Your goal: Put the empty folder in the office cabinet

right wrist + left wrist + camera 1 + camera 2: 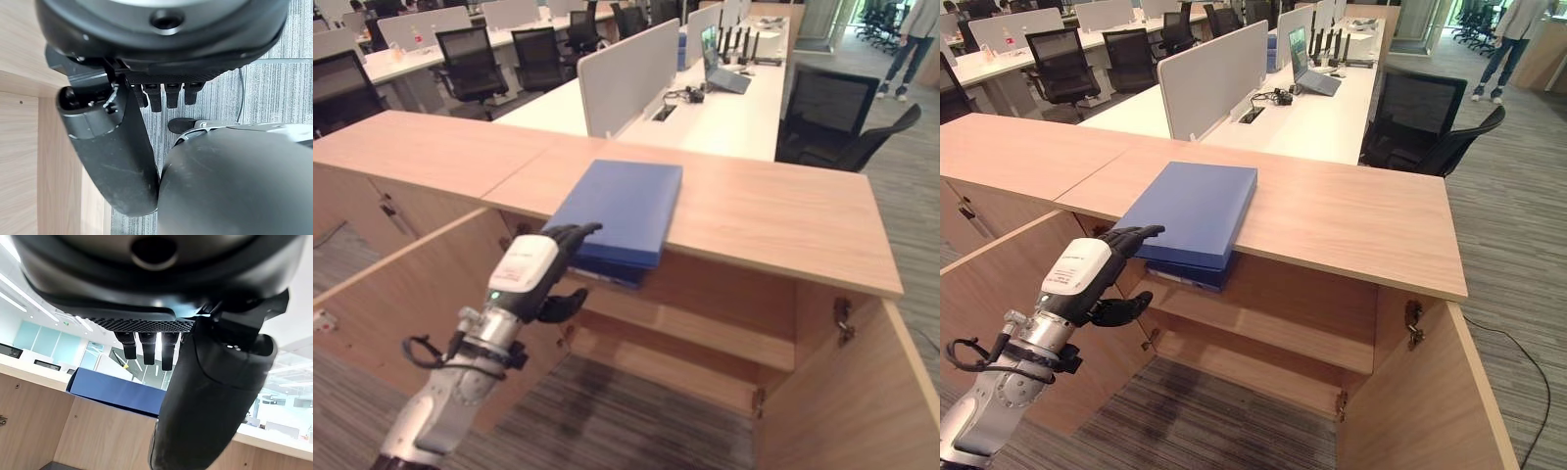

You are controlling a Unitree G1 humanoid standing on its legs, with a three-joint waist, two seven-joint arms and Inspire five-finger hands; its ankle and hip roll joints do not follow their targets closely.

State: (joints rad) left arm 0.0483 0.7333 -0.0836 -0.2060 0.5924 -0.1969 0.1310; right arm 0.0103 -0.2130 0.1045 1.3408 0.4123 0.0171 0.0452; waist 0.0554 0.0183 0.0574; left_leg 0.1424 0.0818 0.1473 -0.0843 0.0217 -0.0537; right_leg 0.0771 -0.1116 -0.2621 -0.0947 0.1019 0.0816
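Blue folder (619, 209) lies flat on the wooden top of the office cabinet (773, 220), its near end jutting out past the front edge over the open compartment. At about seven o'clock from the folder, the left hand (551, 262) is raised just below and beside that overhanging corner; its fingers (576, 233) are stretched out toward the folder's edge and its thumb is spread below, holding nothing. Whether the fingertips touch the folder cannot be told.

Under the top, both cabinet doors (847, 401) stand swung open, showing a wooden shelf (690, 328) inside. The right hand (122, 147) shows in its own wrist view above grey carpet (274, 93), beside a wooden panel, its fingers relaxed and empty.

Beyond the cabinet, toward twelve o'clock, stand white desks with divider screens (626, 73), a laptop (720, 69) and black office chairs (837, 122). At about two o'clock a person (911, 44) stands well apart on the carpet.
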